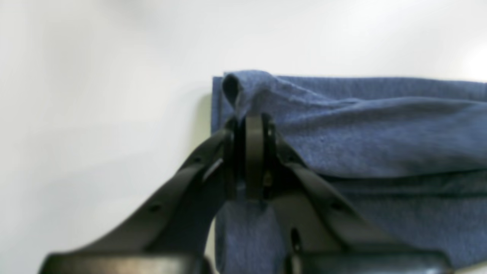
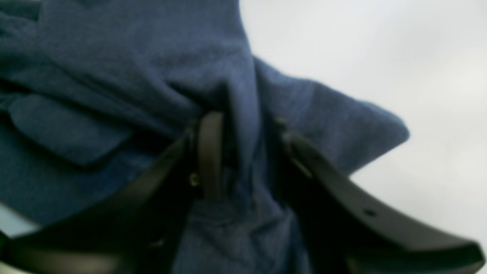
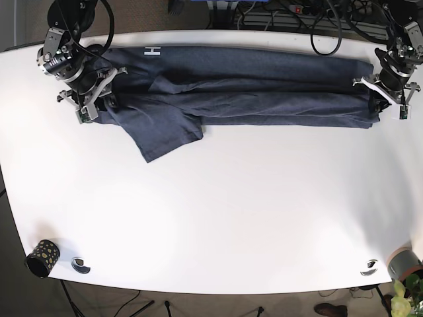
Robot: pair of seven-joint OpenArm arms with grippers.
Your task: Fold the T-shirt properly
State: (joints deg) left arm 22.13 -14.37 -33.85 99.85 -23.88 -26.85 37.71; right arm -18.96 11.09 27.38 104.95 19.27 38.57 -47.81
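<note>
Tightly closed on blue cloth, only the left set of jaws. Left gripper (image 1: 254,160) pinched shut on a raised, rolled corner of the T-shirt (image 1: 380,137) at the garment's end, fabric bunched above the black fingers (image 1: 254,152) and draped away in long folds. Right gripper (image 2: 239,160) partly open around a thick gather of the same shirt (image 2: 125,72), cloth pulled up between its fingers (image 2: 210,152), a loose flap hanging to one side over pale surface. Both wrist views soft and blurred, fine detail of the contact hard to make out.

Seen from the base view: left gripper (image 3: 386,99) at the far right end of the shirt, right gripper (image 3: 92,100) at the far left end, the two well apart. Dark blue T-shirt (image 3: 264,86) stretched in a long, narrow band between them, lying along the far edge of the white tabletop (image 3: 218,218), folded lengthwise in layered creases. One sleeve (image 3: 165,132) spread out toward the near side, flat on the tabletop just beside the right gripper. White lettering (image 3: 153,51) visible at the shirt's far edge near that end. Small dark speckled cup (image 3: 41,256) at the near left corner, well apart from the shirt.
</note>
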